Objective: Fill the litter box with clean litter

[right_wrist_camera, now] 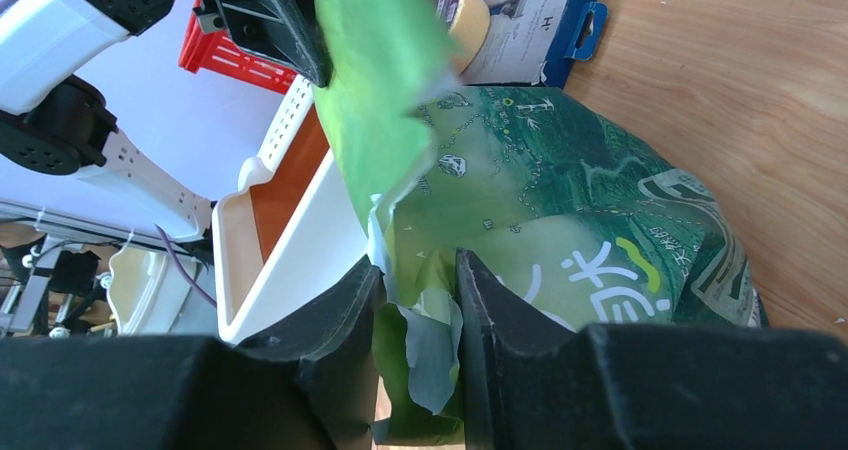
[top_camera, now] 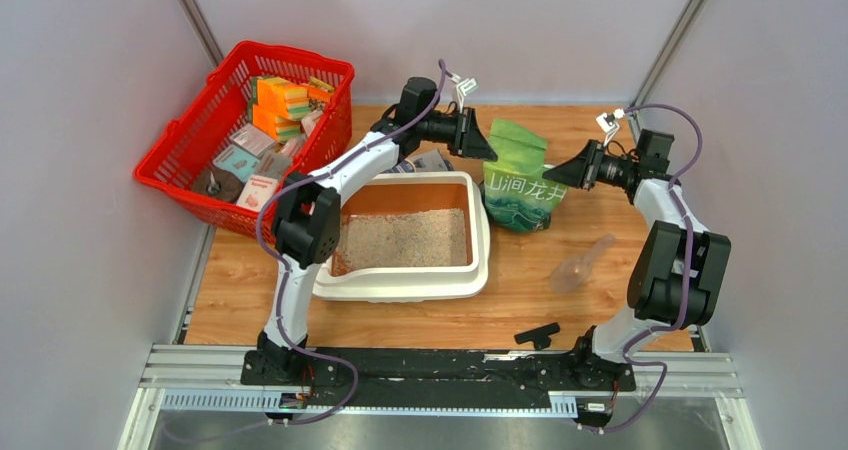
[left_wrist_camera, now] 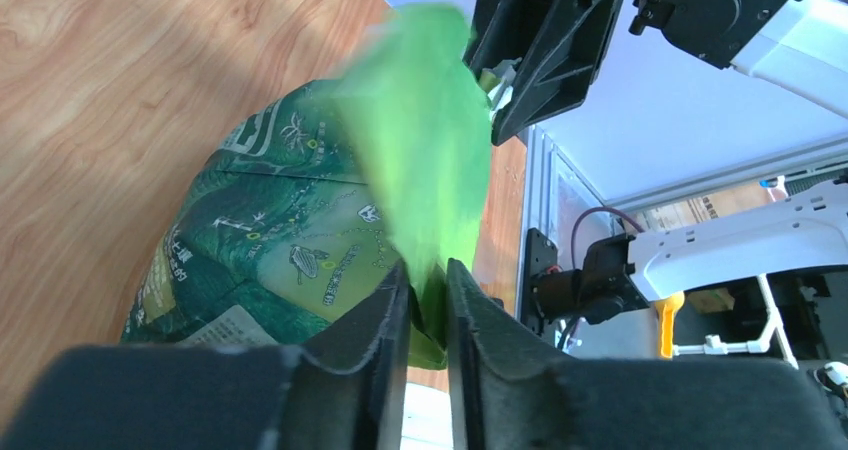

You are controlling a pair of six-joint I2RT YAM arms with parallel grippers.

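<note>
The cream-white litter box sits mid-table, and pale clean litter covers most of its orange floor. Just right of it stands a dark green printed bag. My left gripper is shut on the bag's bright green top flap, with the flap pinched between the left gripper fingers. From the other side, my right gripper holds the bag; in its own view the right gripper is shut on the crumpled torn edge of the bag. The litter box rim shows to the left.
A red mesh basket full of packets stands at the back left. A clear plastic scoop lies right of the box, and a small black part lies near the front rail. A tape roll and a blue card pack lie behind the litter box.
</note>
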